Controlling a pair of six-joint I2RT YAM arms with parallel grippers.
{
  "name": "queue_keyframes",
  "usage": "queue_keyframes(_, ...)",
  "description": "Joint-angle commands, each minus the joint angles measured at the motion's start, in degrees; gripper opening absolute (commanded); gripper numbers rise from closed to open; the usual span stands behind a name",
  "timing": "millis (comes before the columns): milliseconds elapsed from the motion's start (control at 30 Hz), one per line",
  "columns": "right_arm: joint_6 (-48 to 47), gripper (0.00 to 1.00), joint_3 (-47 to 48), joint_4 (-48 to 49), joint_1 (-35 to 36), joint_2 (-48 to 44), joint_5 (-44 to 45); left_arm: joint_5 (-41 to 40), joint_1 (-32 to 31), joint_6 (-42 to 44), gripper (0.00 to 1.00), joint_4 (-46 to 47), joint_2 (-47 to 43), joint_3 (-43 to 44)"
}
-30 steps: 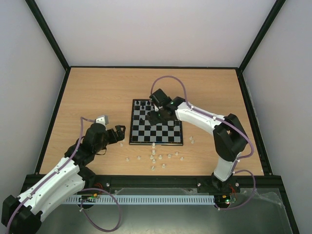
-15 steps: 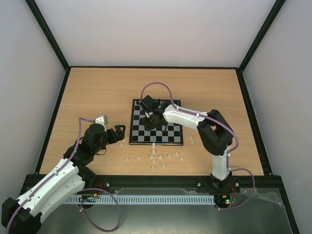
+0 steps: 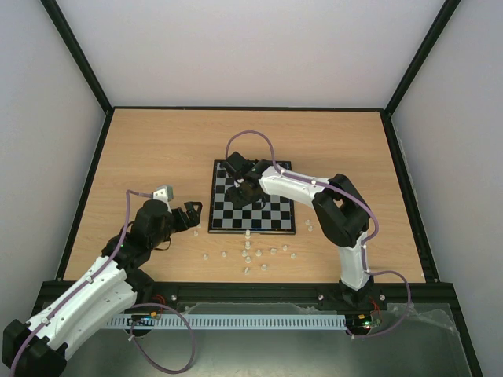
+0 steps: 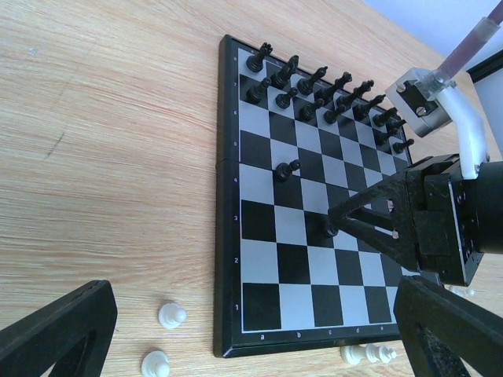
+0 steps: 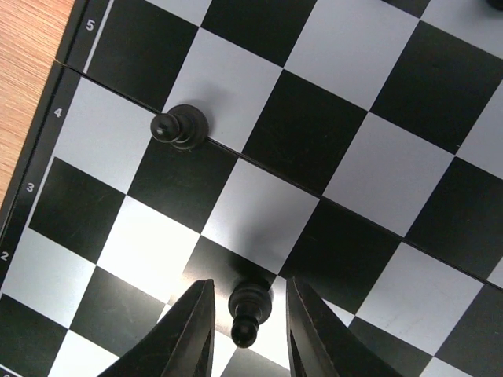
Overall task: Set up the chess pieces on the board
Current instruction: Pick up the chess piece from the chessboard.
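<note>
- Straddling a lone black pawn (image 5: 250,308) mid-board, our right jaws stand narrowly parted, one finger on each side and not visibly pinching it. We judge they are lined up to lift it to its rank.
- Another stray black pawn (image 5: 179,126) stands nearby, outside the jaws.
- Other black pieces (image 4: 330,90) line the far edge of the board (image 4: 259,222).
- Our left jaws gape wide and empty beside the board's left edge.
- White pieces (image 3: 250,253) lie scattered on the counter (image 3: 157,149).

Right pincer (image 5: 246,289) slightly parted, left pincer (image 4: 251,330) spread wide
</note>
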Motion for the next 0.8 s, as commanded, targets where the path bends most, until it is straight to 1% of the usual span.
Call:
queue_keyframes(0,-0.2,0.25,1.3,-4.4,0.3,1.3,1.2,-0.2,0.3,0.1,1.0,0.3,-0.7,-0.9)
queue_keyframes(167,-0.2,0.25,0.5,-4.5,0.3,0.9,0.5,0.1,0.3,-0.1,0.99,0.7,-0.7,-1.4)
queue_keyframes(400,-0.5,0.2,0.1,-4.4,0.3,0.8,-0.2,0.3,0.3,-0.4,0.99,1.1,-0.7,-1.7)
queue_keyframes(767,-0.9,0.08,-0.3,-4.7,0.2,1.2,-0.3,0.4,0.3,-0.5,0.99,1.4,-0.6,-2.0)
